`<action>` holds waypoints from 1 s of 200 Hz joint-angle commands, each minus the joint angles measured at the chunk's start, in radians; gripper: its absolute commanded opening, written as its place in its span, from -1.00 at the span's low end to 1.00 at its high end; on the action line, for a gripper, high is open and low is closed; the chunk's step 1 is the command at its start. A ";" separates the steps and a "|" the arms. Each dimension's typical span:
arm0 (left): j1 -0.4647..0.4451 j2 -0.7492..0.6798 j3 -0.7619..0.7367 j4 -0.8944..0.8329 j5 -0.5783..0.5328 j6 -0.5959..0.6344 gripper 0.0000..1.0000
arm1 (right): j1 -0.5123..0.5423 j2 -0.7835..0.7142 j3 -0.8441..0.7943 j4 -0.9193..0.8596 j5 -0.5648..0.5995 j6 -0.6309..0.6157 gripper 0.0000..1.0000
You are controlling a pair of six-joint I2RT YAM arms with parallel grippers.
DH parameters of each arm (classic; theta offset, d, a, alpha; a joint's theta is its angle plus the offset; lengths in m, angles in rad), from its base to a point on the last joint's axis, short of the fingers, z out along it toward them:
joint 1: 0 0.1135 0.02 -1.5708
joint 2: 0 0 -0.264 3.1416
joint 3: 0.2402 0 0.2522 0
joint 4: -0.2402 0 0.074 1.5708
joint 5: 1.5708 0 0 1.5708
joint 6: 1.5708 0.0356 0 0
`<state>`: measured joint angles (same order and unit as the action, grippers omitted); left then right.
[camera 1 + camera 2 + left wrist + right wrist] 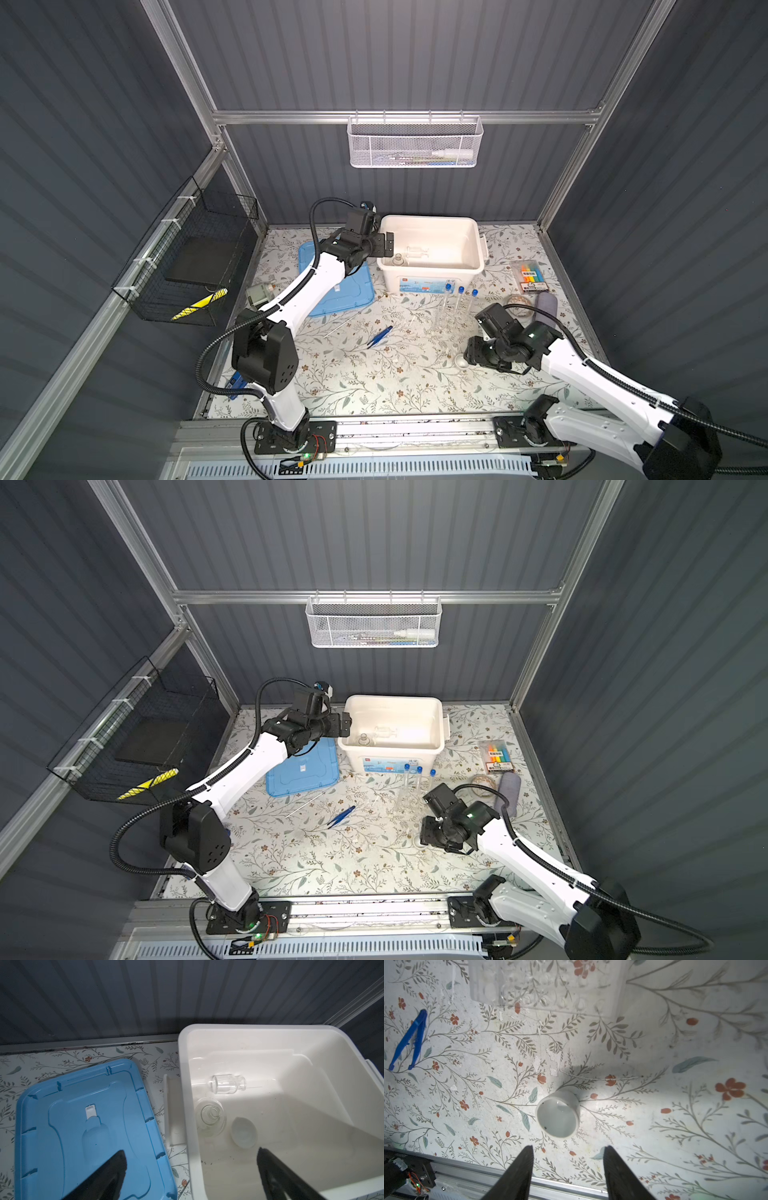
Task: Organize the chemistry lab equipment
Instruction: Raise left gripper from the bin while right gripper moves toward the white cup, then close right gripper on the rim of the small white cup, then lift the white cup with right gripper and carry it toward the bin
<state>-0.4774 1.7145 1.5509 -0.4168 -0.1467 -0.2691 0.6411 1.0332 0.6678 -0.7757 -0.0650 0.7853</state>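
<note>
Left jaws: spread wide and holding nothing. I see them hanging over the left rim of the white bin (pixel 432 217), one side above the blue lid (pixel 83 1126), the other above the bin's inside.
Right jaws: roughly half open and holding nothing, low over the near right of the tabletop (pixel 374 386).
Loose white dish (pixel 558 1114): stands on the tabletop just ahead of the right jaws, outside their gap. I can make out no contact.
White bin: far centre, uncovered. The blue lid lies flat just to its left.
Bin contents: a clear flask (pixel 228 1084) on its side, an upright flask (pixel 211 1118) next to it, and a second white dish (pixel 244 1132) beside that, all toward the bin's left end.
Test tubes (pixel 458 305): three, blue-capped, upright in the clear rack (pixel 546 985), just on the near side of the bin, right of centre.
Blue tweezers (pixel 380 336): flat at mid-tabletop, left of the rack and apart from it.
Thin rod (pixel 343 325): flat, left of the tweezers, near the lid's near edge.
</note>
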 commanded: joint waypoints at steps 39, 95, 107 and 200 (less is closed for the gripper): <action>0.036 -0.043 -0.079 0.015 0.040 -0.037 1.00 | 0.012 0.077 -0.054 0.099 0.018 -0.001 -0.07; 0.036 -0.030 -0.078 0.020 0.096 -0.010 0.99 | 0.011 0.173 -0.059 0.166 0.004 -0.018 -0.22; 0.036 -0.025 -0.078 0.021 0.108 -0.006 1.00 | 0.012 0.189 -0.057 0.168 0.002 -0.024 -0.28; 0.036 -0.001 -0.066 0.023 0.139 -0.007 0.99 | 0.011 0.193 -0.061 0.158 0.002 -0.086 -0.67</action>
<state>-0.4423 1.6981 1.4776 -0.4023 -0.0254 -0.2916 0.6487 1.2316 0.6151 -0.6060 -0.0639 0.7315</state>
